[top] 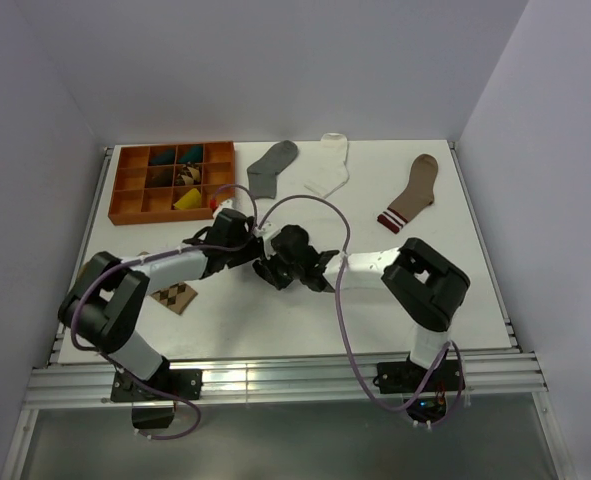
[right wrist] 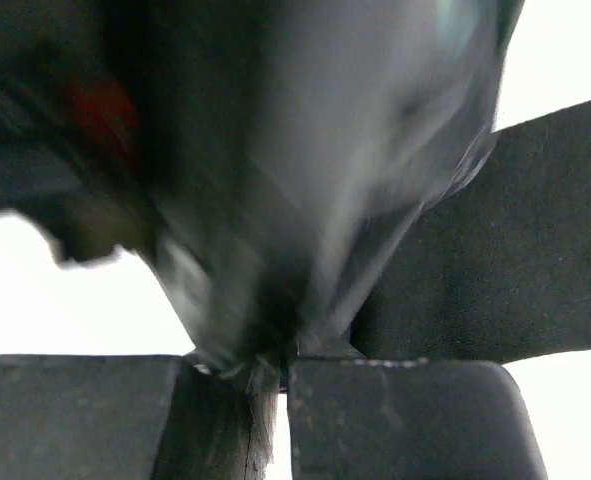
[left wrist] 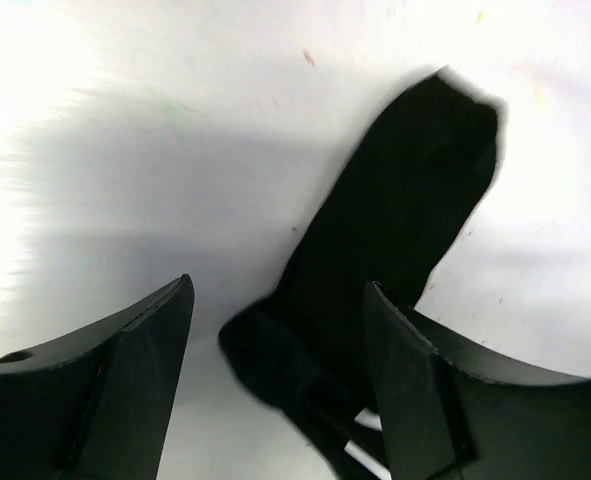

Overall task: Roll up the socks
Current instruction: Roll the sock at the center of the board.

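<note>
Right wrist view mostly blur, right fingers [right wrist: 405,420] tight on black sock [right wrist: 495,270]; left fingers [left wrist: 125,400] wide apart.

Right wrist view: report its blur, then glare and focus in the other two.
Right wrist: a blurred dark mass near the lens fills the upper frame; the right gripper below looks sharper. Left wrist: table blown out white at left, black sock edges soft. Top external: evenly lit, sharp.

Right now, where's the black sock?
In the left wrist view the black sock lies just ahead of the open left end effector, its near end apparently pinched by the right end effector; from above, both hide it.
</note>
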